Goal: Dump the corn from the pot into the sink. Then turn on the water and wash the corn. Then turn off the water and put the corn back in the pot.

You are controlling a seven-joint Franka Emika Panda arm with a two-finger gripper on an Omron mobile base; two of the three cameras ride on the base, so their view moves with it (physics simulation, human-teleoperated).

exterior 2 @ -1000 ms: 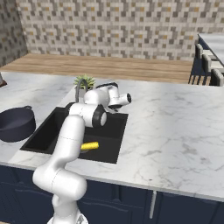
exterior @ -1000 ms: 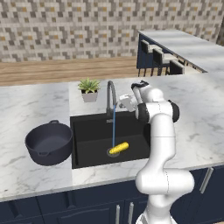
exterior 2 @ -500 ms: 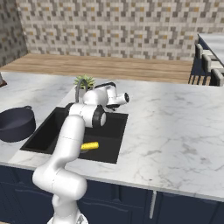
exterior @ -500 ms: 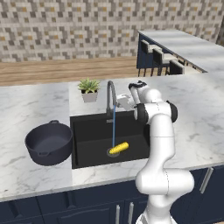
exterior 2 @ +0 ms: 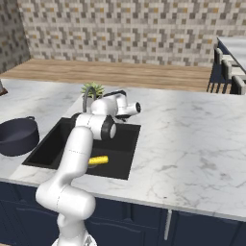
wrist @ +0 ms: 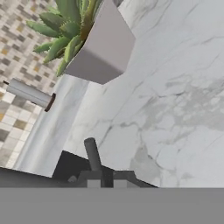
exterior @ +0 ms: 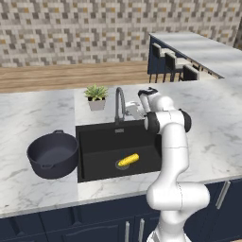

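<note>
The robot's forearm hides the sink's [exterior 2: 125, 166] middle and one end of the corn [exterior 2: 99, 160].

**Marble kitchen, mosaic wall**

A white marble counter [exterior: 33, 118] runs across, navy cabinets [exterior: 94, 222] below. At 12 o'clock a tan-and-grey mosaic wall [exterior: 71, 28] rises behind a wood floor [exterior: 61, 75]. At 2 o'clock, a bar [exterior: 198, 47] with dark stools [exterior: 172, 66].

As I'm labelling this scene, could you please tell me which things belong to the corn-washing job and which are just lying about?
Job: corn, sink, pot, faucet, gripper.
Lying about: potted plant, bar stools.
</note>
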